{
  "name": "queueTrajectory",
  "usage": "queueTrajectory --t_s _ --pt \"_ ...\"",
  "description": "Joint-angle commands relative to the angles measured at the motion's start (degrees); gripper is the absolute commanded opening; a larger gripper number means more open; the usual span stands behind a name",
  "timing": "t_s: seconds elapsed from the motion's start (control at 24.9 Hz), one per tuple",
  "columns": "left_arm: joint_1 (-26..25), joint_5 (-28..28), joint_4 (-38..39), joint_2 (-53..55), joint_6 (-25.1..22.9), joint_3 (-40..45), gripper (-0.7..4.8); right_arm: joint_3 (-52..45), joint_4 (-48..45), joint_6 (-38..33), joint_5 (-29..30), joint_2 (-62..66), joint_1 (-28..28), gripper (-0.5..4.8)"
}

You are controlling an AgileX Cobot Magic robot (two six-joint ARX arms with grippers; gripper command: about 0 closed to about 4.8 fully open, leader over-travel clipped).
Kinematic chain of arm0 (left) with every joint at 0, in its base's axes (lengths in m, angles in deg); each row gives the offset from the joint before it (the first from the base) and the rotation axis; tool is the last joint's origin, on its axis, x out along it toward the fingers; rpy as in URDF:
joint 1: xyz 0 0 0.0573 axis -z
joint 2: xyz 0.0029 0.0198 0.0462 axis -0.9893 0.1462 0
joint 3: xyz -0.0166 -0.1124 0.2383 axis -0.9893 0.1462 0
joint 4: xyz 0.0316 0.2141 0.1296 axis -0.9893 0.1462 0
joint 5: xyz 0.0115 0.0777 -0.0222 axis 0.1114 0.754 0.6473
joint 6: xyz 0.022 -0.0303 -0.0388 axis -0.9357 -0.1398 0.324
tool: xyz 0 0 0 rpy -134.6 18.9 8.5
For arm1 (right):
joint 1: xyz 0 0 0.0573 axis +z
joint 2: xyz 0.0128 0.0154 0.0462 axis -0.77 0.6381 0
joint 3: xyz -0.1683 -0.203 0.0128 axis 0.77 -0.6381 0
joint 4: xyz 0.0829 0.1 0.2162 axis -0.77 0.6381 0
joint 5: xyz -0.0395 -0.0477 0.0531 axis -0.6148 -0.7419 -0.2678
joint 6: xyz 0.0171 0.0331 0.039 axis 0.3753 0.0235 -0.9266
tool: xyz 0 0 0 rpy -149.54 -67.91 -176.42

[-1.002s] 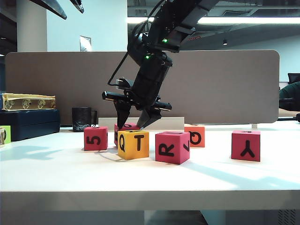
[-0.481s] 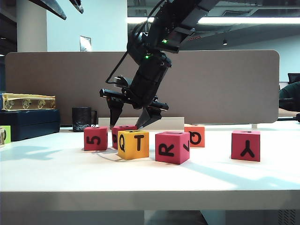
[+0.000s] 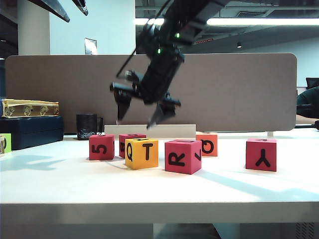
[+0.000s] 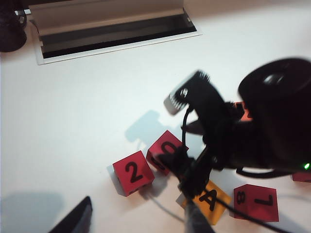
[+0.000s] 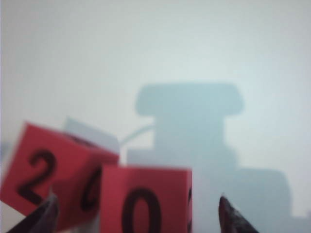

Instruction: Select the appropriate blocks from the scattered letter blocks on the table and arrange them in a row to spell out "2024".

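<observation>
**Right pincer lets go above the "0" block, first two digits side by side**

The right pincer (image 3: pixel 139 115) hangs in the air over the bench (image 3: pixel 159 191), jaws spread wide with nothing between them. Directly beneath it, at the back of the cluster, sits the pinkish-red "0" block (image 5: pixel 146 201), close beside the pinkish-red "2" block (image 5: pixel 46 182). From above their top faces read "2" and "0", which suits the opening of "2024"; whether the two cubes touch I cannot tell. From the front the "2" block shows a "5" on its side face (image 3: pixel 101 147), so the row seems meant to be read from overhead.

The left pincer (image 4: pixel 131 221) hovers high, well apart from the cubes, only its dark fingertips in view, set apart and empty; it appears held there to keep clear of the working arm.

Still scattered: the yellow block (image 3: pixel 141 153) in front showing "Q" and "T", the pinkish-red "R" block (image 3: pixel 183 156) just beside it, the orange block (image 3: pixel 207 144) behind, and the pinkish-red "Y" block (image 3: pixel 261 155) well off to the right. By my reckoning two digits stand and two remain, and the yellow block crowds any approach from the front.
</observation>
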Motion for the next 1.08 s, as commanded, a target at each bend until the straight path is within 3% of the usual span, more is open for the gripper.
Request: queueTrajectory --t_s 0.04,0.16,0.2,0.28,0.44,0.52,0.6,0.8,1.08 --pt "0.0 -0.3 0.4 -0.3 -0.3 -0.2 2.37 4.9 1.3 0.3 -0.8 -0.7 -0.4 4.14" --pt "0.0 -0.3 0.8 -0.3 -0.3 -0.2 2.37 7.5 3.2 1.4 -2.6 -0.7 -0.8 4.05" --pt "0.0 -0.3 0.9 -0.3 -0.3 -0.2 2.37 8.2 4.3 2.0 -2.7 -0.7 -1.0 3.81" --pt "0.0 -0.3 0.9 -0.3 -0.3 -0.2 2.36 8.7 5.7 2.6 -3.2 -0.7 -1.4 3.06" --pt "0.0 -0.3 0.8 -0.3 -0.3 -0.2 2.36 8.6 10.7 3.9 -5.1 -0.5 -2.5 1.09" --pt "0.0 -0.3 0.8 -0.3 -0.3 -0.2 2.33 8.6 11.6 5.0 -5.0 -0.3 -2.6 0.73" --pt "0.0 -0.3 0.8 -0.3 -0.3 -0.2 1.98 8.6 12.3 5.1 -5.0 -0.2 -2.9 0.3" --pt "0.0 -0.3 0.9 -0.3 -2.4 -0.2 0.51 8.3 12.6 5.1 -4.4 1.9 -3.1 -0.01" --pt "0.0 -0.3 0.8 -0.3 -2.9 -0.2 0.47 8.3 14.4 5.1 -0.5 4.7 -3.1 -0.01"
